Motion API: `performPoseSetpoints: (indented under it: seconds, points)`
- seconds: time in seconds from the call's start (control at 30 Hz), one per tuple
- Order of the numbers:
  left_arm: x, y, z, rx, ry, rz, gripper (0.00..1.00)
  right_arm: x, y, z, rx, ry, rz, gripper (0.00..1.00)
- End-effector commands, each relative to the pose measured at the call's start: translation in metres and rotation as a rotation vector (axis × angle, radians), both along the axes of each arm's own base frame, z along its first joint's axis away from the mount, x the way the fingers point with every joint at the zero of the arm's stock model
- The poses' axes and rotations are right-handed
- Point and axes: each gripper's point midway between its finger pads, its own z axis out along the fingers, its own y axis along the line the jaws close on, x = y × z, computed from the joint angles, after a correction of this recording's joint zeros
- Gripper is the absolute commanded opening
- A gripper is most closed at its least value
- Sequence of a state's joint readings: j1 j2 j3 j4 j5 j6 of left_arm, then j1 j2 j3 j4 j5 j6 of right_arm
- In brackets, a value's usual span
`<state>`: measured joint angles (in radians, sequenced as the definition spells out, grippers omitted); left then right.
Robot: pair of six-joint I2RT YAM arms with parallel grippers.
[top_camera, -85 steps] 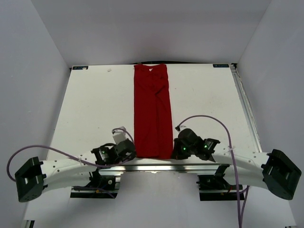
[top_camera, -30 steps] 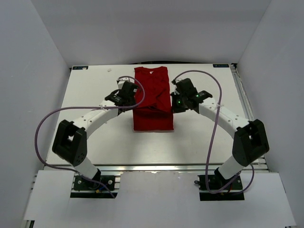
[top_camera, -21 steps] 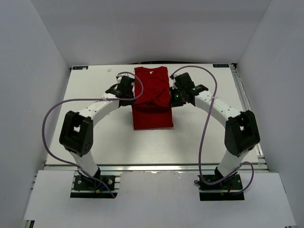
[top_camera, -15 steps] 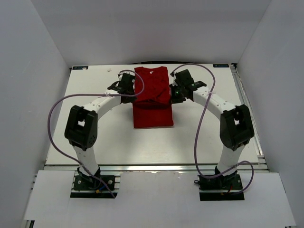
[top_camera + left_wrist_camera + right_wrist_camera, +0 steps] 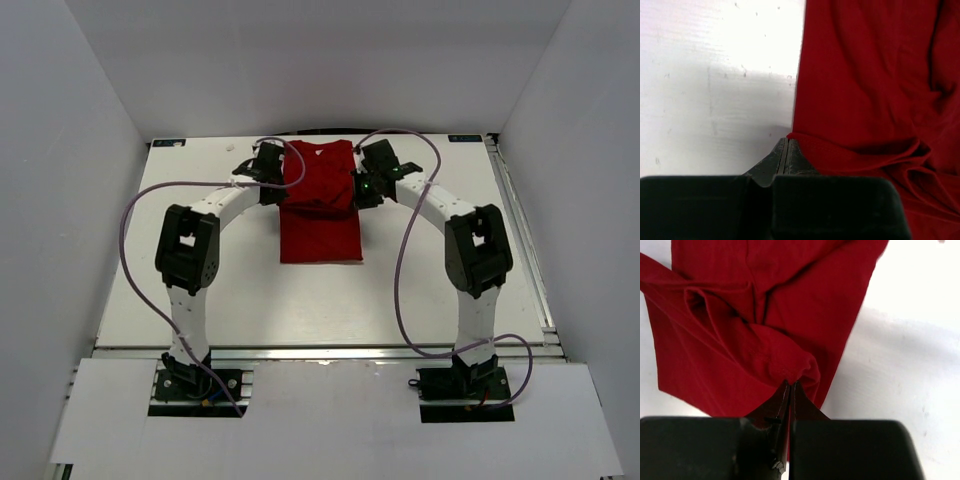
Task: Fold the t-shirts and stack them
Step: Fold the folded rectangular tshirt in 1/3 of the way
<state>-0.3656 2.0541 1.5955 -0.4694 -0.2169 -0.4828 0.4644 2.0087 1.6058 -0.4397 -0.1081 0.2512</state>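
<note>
Firmly in left gripper (image 5: pixel 786 143), right gripper (image 5: pixel 791 385) — red t-shirt (image 5: pixel 320 228).

1 plain bright red t-shirt (image 5: pixel 320 230) lies on the white table (image 5: pixel 228 270), midway between left and right and toward the far edge, collar at the far end. It is folded into a narrow lengthwise strip. The hem end is doubled over the top, so 2 hem corners sit over the far half at the left and right edges, with wrinkled cloth between them.
</note>
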Motion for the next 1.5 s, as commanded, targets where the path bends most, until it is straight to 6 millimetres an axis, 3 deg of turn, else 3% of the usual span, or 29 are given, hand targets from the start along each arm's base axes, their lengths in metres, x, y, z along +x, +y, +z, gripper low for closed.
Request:
performPoseSetpoints:
  seconds: [0.0,0.03,0.07,0.1,0.2,0.33,0.37,0.4,0.43,0.47,0.5,0.53,0.57,0.6,0.63,0.67,0.7,0.73,0.77,0.8,0.83,0.87,0.93,1.0,1.03,1.07,1.1,1.2,1.47]
  points:
    - [0.022,0.005,0.020,-0.001,-0.048,-0.002,0.01,0.027,0.002,0.018,0.020,-0.064,-0.026,0.00]
    - [0.024,0.007,0.019,0.000,-0.040,-0.003,0.09,0.033,0.004,0.024,0.029,-0.079,-0.029,0.02]
    - [0.033,0.002,0.029,-0.018,-0.061,-0.016,0.17,0.035,0.003,0.020,0.024,-0.075,-0.036,0.16]
    - [0.036,0.001,0.031,-0.018,-0.068,-0.021,0.30,0.041,0.003,0.022,0.027,-0.097,-0.054,0.22]
    - [0.048,0.002,0.045,-0.025,-0.100,-0.029,0.35,0.057,-0.004,0.031,0.029,-0.134,-0.139,0.28]
    - [0.057,0.005,0.073,-0.063,-0.139,-0.027,0.59,0.091,-0.033,0.049,-0.014,-0.188,-0.296,0.36]
    - [0.057,0.005,0.080,-0.070,-0.147,-0.027,0.60,0.096,-0.038,0.049,-0.025,-0.187,-0.317,0.46]
    - [0.056,0.007,0.087,-0.075,-0.155,-0.026,0.61,0.105,-0.046,0.062,-0.021,-0.208,-0.354,0.50]
    - [0.054,0.010,0.090,-0.075,-0.154,-0.025,0.62,0.106,-0.052,0.064,-0.035,-0.214,-0.371,0.54]
    - [0.050,0.015,0.106,-0.077,-0.181,-0.021,0.63,0.107,-0.057,0.075,-0.036,-0.242,-0.385,0.63]
    - [0.046,0.019,0.113,-0.073,-0.190,-0.014,0.63,0.105,-0.068,0.072,-0.058,-0.242,-0.401,0.66]
    - [0.036,0.028,0.105,-0.048,-0.163,-0.002,0.64,0.103,-0.074,0.074,-0.057,-0.246,-0.404,0.68]
    - [0.028,0.033,0.107,-0.042,-0.157,0.000,0.64,0.098,-0.080,0.085,-0.057,-0.257,-0.410,0.72]
    - [0.018,0.039,0.120,-0.044,-0.171,0.007,0.64,0.087,-0.087,0.072,-0.069,-0.218,-0.391,0.72]
    - [0.008,0.044,0.119,-0.042,-0.156,0.014,0.64,0.078,-0.090,0.068,-0.063,-0.192,-0.378,0.73]
    - [-0.009,0.049,0.098,-0.032,-0.103,0.018,0.64,0.067,-0.096,0.076,-0.048,-0.189,-0.376,0.73]
    - [-0.023,0.054,0.109,-0.038,-0.120,0.028,0.64,0.054,-0.093,0.072,-0.018,-0.162,-0.345,0.73]
    - [-0.031,0.056,0.108,-0.051,-0.121,0.045,0.64,0.026,-0.098,0.057,-0.022,-0.117,-0.336,0.74]
    - [-0.051,0.060,0.082,-0.046,-0.063,0.052,0.64,0.013,-0.100,0.051,-0.017,-0.100,-0.337,0.75]
    - [-0.062,0.062,0.092,-0.074,-0.088,0.073,0.64,0.004,-0.098,0.049,0.012,-0.100,-0.327,0.75]
    - [-0.065,0.062,0.090,-0.096,-0.109,0.083,0.64,-0.020,-0.103,0.036,0.020,-0.062,-0.338,0.75]
    - [-0.084,0.063,0.067,-0.106,-0.059,0.085,0.64,-0.027,-0.103,0.034,0.036,-0.061,-0.344,0.76]
    - [-0.102,0.061,0.058,-0.169,-0.075,0.105,0.64,-0.058,-0.101,0.020,0.079,-0.007,-0.342,0.75]
    - [-0.112,0.057,0.053,-0.237,-0.091,0.135,0.64,-0.072,-0.091,0.017,0.136,-0.004,-0.325,0.75]
    - [-0.112,0.054,0.061,-0.278,-0.139,0.137,0.64,-0.081,-0.087,0.017,0.163,0.006,-0.336,0.75]
    - [-0.116,0.053,0.058,-0.299,-0.142,0.143,0.64,-0.098,-0.081,0.002,0.160,0.049,-0.321,0.74]
    - [-0.126,0.052,0.041,-0.314,-0.113,0.162,0.64,-0.103,-0.076,-0.002,0.166,0.059,-0.320,0.74]
    - [-0.134,0.047,0.030,-0.335,-0.109,0.164,0.64,-0.119,-0.060,-0.012,0.170,0.079,-0.310,0.74]
    - [-0.135,0.031,0.005,-0.339,-0.083,0.156,0.64,-0.126,-0.026,-0.032,0.146,0.114,-0.296,0.74]
